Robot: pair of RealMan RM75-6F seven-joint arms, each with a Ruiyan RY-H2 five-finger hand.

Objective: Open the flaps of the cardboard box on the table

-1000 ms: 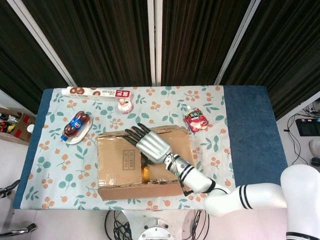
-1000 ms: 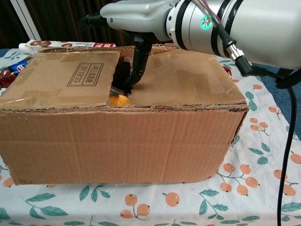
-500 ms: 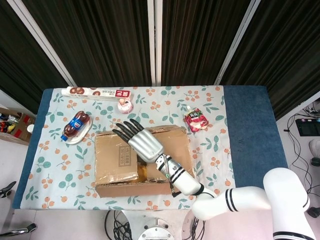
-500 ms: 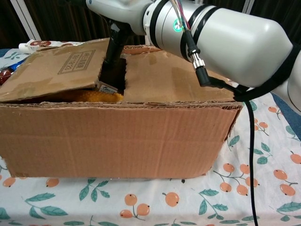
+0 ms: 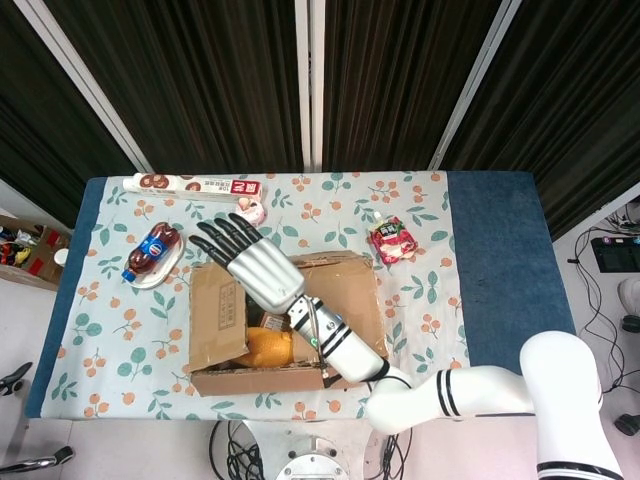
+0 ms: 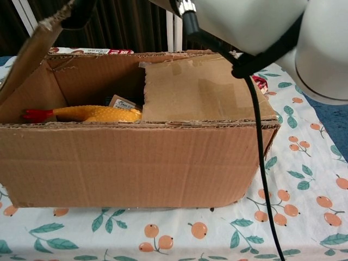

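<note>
On table, cardboard box half-open, left flap raised

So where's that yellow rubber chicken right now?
The rubber chicken lies inside the cardboard box, in its opened left half, beside the still-closed right flap; the head view shows it under the right hand.

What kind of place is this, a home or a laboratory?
Probably a lab staged like a home: a table with a printed cloth, black curtains behind it, and cables on the floor.
</note>
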